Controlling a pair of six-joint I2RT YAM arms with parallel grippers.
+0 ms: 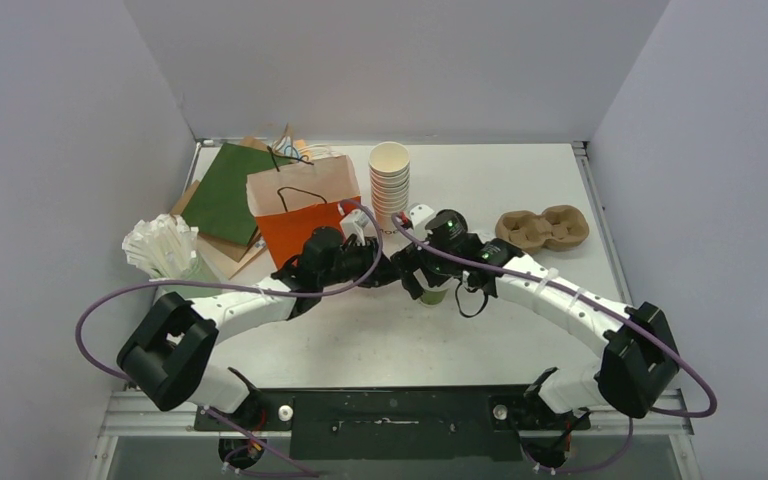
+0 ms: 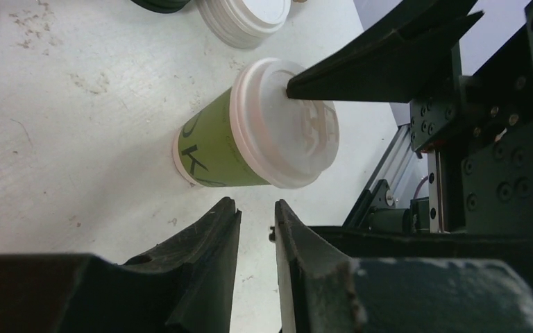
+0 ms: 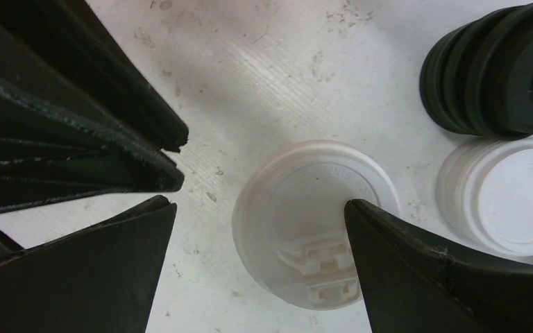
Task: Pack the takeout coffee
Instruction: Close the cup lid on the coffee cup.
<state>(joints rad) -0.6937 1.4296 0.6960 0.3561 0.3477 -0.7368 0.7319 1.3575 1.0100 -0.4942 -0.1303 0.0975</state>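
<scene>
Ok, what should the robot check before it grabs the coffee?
1. The coffee cup has its white lid on: ok.
2. The cup stands upright on the table: ok.
3. The right gripper is open wide: ok.
4. It is centred on the cup: not ok, one finger sits over the lid.
5. The left gripper is empty: ok.
6. The cardboard carrier is free: ok, looks empty.

The right gripper [image 3: 260, 202] hangs spread wide over the top of the coffee cup [image 2: 218, 149]; the left gripper [image 2: 257, 208] sits just beside that cup, jaws narrowly parted, empty.
</scene>
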